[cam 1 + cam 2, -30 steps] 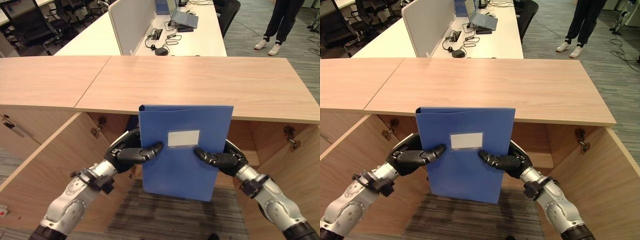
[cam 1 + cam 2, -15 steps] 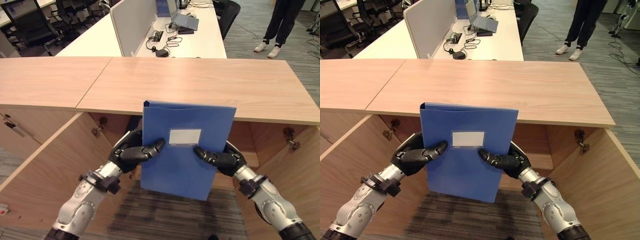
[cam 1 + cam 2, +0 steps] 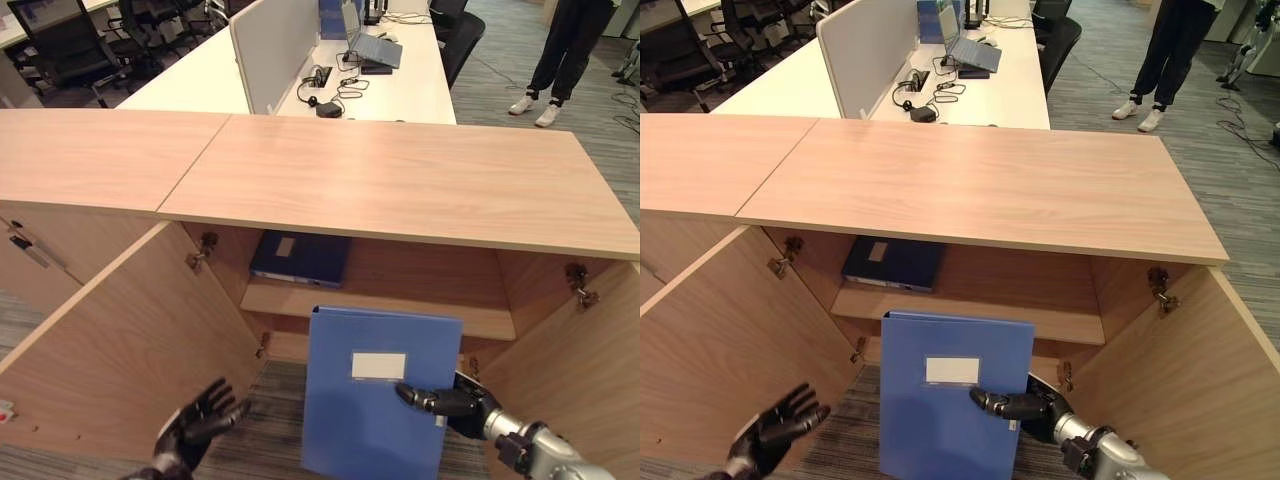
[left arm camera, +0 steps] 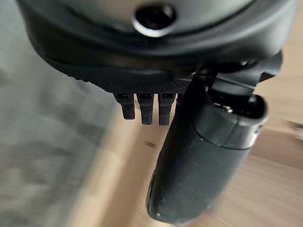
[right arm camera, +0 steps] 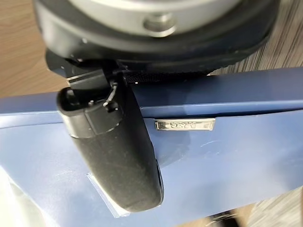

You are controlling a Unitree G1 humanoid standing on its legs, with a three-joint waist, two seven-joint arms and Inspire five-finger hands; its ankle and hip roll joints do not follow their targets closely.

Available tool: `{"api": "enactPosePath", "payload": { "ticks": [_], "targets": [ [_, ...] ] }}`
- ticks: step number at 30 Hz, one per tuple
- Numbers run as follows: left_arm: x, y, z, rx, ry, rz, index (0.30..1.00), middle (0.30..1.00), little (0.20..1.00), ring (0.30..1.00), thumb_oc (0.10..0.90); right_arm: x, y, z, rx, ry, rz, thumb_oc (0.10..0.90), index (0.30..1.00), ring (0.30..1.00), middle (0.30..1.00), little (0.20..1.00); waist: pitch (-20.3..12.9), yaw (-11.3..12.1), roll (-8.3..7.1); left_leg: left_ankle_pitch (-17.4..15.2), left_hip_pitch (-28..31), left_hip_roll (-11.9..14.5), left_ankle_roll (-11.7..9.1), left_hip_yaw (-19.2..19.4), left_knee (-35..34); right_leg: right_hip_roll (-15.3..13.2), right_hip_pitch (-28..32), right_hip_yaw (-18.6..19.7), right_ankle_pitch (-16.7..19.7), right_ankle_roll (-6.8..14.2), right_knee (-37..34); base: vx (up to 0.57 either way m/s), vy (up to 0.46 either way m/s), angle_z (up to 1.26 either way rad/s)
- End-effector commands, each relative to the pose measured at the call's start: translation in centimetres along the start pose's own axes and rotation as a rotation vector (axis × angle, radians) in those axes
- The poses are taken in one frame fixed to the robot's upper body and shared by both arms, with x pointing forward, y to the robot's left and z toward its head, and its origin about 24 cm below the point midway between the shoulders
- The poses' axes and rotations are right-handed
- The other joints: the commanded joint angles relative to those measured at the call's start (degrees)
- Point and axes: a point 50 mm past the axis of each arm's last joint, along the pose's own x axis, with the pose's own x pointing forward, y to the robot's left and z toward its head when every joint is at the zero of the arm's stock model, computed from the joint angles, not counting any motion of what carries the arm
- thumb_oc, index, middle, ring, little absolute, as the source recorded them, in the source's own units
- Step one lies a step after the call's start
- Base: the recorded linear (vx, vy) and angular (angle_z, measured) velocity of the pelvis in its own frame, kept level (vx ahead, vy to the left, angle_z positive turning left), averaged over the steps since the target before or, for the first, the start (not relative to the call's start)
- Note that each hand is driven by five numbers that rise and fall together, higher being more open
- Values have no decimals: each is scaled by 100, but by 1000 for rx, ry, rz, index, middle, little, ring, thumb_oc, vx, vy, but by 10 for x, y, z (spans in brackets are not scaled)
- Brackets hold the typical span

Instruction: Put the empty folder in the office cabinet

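We are holding the blue folder [image 3: 378, 395] upright in front of the open office cabinet [image 3: 420, 190], low down, with its lower edge hanging over the grey carpet [image 3: 270, 420]. Its face with the white label [image 3: 378, 365] is turning toward us. Only our right hand [image 3: 452, 400] is gripping it: the thumb is pressing across the front cover just below the label, and the fingers are wrapping behind the right edge, so the hand is clamping the folder. In the right wrist view the thumb [image 5: 116, 156] is lying flat on the blue cover beside a small metal clip [image 5: 184, 125].

Our left hand [image 3: 200, 420] is hanging free at the lower left, well apart from the folder, with its fingers [image 3: 790, 410] spreading loosely and grasping nothing. In the left wrist view the fingers [image 4: 144, 108] are standing straight over wood and carpet.

Both cabinet doors are standing wide open: the left door [image 3: 120, 340] is swinging out toward us, and the right door [image 3: 580, 370] is doing the same on the other side. Inside, 1 darker blue folder [image 3: 300, 257] is lying flat on the shelf [image 3: 420, 312], toward its left end. The folder in our hand is sitting lower than that shelf and in front of it.

Beyond the cabinet's wooden top, a white worktop [image 3: 400, 85] is carrying a laptop [image 3: 375, 45] and a headset with cables [image 3: 320, 85]. A person [image 3: 565, 50] in dark trousers and white shoes is standing at the far right.
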Motion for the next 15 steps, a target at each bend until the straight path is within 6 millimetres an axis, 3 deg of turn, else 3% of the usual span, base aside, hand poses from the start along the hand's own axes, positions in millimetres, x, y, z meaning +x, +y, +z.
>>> {"api": "enactPosePath", "payload": {
  "ticks": [1, 2, 3, 5, 9, 15],
  "targets": [
    [19, -17, 50, 191, -131, -77, 900, 900, 900, 900, 800, 18, 14, 34, 7, -199, 99, 400, 300, 300, 300, 300, 51, 62, -84, 63, 39, -176, -139, -7, 69, 101, 404, 484, -858, 213, 211, 8, 9, 4],
    [21, -21, 23, 210, -34, -61, 900, 900, 900, 900, 800, 28, 10, 26, 174, -315, 13, 400, 300, 300, 300, 300, 44, 36, -50, 60, 16, -182, -134, -26, 70, 97, 394, 481, -868, 203, 213, 11, 8, 6],
    [21, -21, 23, 212, -34, -61, 900, 900, 900, 900, 800, 28, 9, 26, 176, -317, 13, 400, 300, 300, 300, 300, 46, 43, -55, 60, 15, -182, -134, -27, 71, 96, 393, 481, -869, 203, 212, 20, 11, 7],
    [23, -29, -3, 208, 49, -39, 900, 900, 900, 900, 800, 43, 4, 41, 472, -618, -96, 400, 300, 300, 300, 300, 8, 28, 4, 41, 2, -204, -113, -75, 67, 97, 395, 497, -884, 192, 212, 44, 12, 6],
    [26, -43, -20, 195, 98, -57, 900, 900, 900, 900, 800, 50, -7, 78, 707, -929, -205, 400, 300, 300, 300, 300, -32, 113, 86, -13, -19, -250, -94, -194, 55, 72, 422, 493, -904, 185, 189, 36, 6, 11],
    [28, -54, -25, 229, 122, -106, 900, 900, 900, 900, 800, 45, -33, 120, 849, -1149, -344, 400, 300, 300, 300, 300, 12, 293, 157, -37, -95, -294, -86, -329, 46, 47, 433, 449, -915, 204, 188, 21, -15, 22]
  ]
}}
